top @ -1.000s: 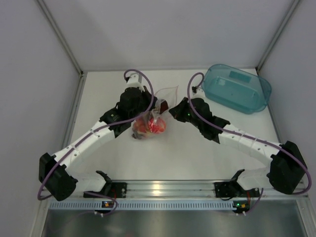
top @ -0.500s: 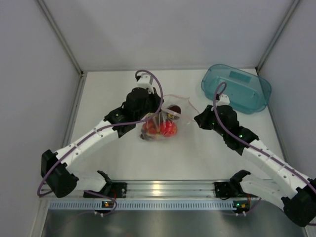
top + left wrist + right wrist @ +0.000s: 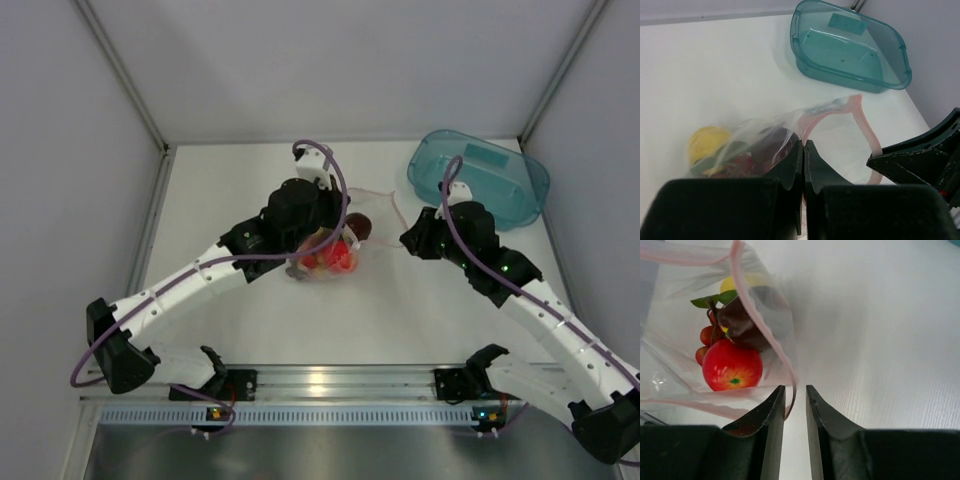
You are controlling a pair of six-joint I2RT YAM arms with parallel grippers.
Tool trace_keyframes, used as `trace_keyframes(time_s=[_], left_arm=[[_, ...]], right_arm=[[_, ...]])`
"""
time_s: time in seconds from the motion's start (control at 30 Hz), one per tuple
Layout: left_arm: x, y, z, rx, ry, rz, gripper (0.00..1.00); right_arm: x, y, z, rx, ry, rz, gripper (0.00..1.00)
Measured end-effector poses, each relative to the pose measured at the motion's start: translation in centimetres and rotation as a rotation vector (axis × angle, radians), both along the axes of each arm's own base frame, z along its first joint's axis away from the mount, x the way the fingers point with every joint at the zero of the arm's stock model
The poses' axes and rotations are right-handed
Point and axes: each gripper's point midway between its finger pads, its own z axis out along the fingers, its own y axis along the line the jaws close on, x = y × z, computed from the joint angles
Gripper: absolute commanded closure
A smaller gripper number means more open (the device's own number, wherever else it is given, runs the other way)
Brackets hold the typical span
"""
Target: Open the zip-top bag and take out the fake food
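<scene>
The zip-top bag (image 3: 330,262) lies mid-table with its mouth pulled wide, and its pink zip strip (image 3: 866,131) forms an open loop. My left gripper (image 3: 338,232) is shut on the bag's near lip (image 3: 804,142). My right gripper (image 3: 404,240) sits at the right side of the mouth. Its jaws stand a narrow gap apart (image 3: 795,387), and the strip (image 3: 771,335) hangs loosely in that gap against the left finger. The fake food is inside the bag: a red apple (image 3: 732,365), a dark smooth fruit, a yellow lemon (image 3: 707,145) and red berries (image 3: 707,335).
A teal translucent tub (image 3: 480,180) stands at the back right, just behind my right arm, and it also shows in the left wrist view (image 3: 850,50). Grey walls enclose the table on three sides. A metal rail runs along the near edge.
My left gripper has carried the bag to the right. My right gripper has swung away to the right and the bag's mouth has spread open between the two.
</scene>
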Motion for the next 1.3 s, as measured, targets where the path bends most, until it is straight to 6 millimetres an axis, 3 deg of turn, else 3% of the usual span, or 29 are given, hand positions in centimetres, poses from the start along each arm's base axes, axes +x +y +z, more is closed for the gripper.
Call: trace_keyframes(time_s=[0.33, 0.53, 0.7, 0.83, 1.1, 1.3], left_arm=[[0.2, -0.7, -0.5, 0.003, 0.008, 0.059, 1.0], [0.0, -0.9, -0.4, -0.048, 0.033, 0.095, 1.0], [-0.1, -1.0, -0.3, -0.08, 0.048, 0.124, 1.0], [0.1, -0.7, -0.2, -0.105, 0.057, 0.155, 1.0], [0.4, -0.2, 0.1, -0.13, 0.057, 0.198, 1.0], [0.0, 1.5, 0.5, -0.153, 0.045, 0.242, 1.0]], right_arm=[[-0.4, 0.6, 6.5, 0.073, -0.102, 0.043, 0.67], [0.7, 3.1, 7.9, 0.119, -0.1, 0.088, 0.66], [2.8, 6.3, 6.3, 0.107, -0.04, 0.093, 0.66], [4.2, 8.4, 4.5, 0.09, -0.002, 0.064, 0.6], [6.5, 11.1, 1.5, 0.025, 0.031, -0.033, 0.37], [6.6, 12.3, 0.2, -0.012, 0.01, -0.1, 0.25]])
